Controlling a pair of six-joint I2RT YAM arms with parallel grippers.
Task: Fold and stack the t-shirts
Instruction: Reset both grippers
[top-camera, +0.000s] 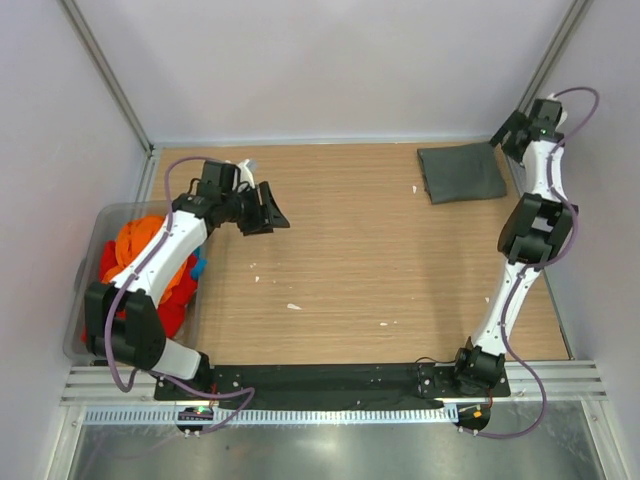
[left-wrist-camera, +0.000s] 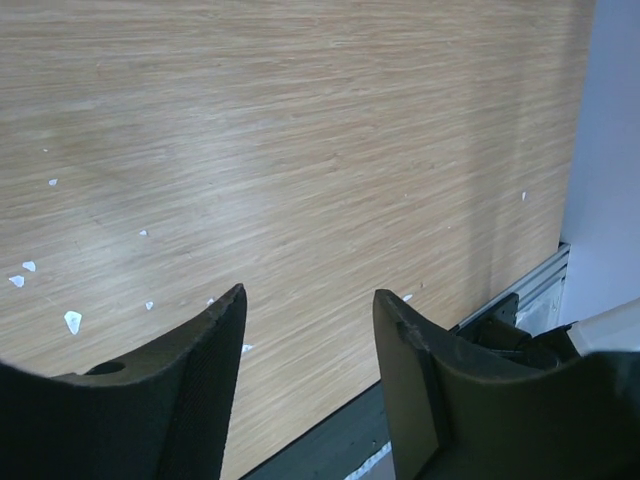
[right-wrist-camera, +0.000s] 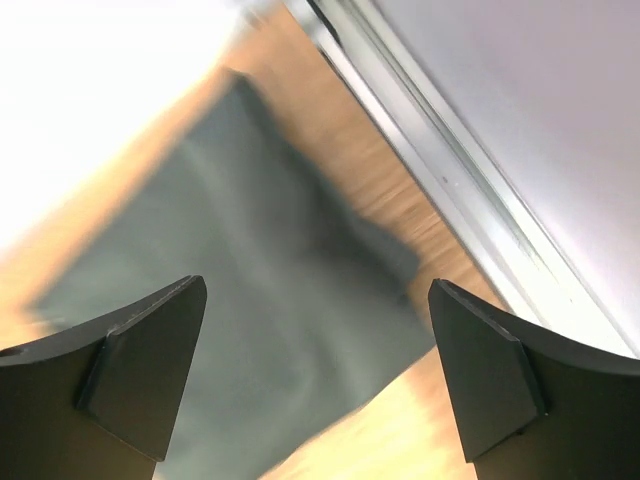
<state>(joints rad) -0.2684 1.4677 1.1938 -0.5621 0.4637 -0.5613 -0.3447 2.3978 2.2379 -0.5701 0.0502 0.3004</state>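
Note:
A dark grey-green t-shirt (top-camera: 460, 173) lies folded flat at the table's far right; in the right wrist view the same t-shirt (right-wrist-camera: 250, 330) fills the middle, blurred. My right gripper (top-camera: 507, 137) hangs just above its right edge, and in its own view the right gripper (right-wrist-camera: 318, 285) is wide open with nothing between the fingers. Orange (top-camera: 140, 240), red (top-camera: 172, 302) and blue (top-camera: 197, 268) t-shirts lie bunched in the bin on the left. My left gripper (top-camera: 270, 214) hovers over bare wood right of the bin; the left gripper (left-wrist-camera: 310, 292) is open and empty.
The translucent grey bin (top-camera: 88, 258) stands against the left wall, partly under my left arm. Small white scraps (top-camera: 293, 306) dot the wooden table. An aluminium rail (right-wrist-camera: 470, 190) and the grey wall run close behind the folded shirt.

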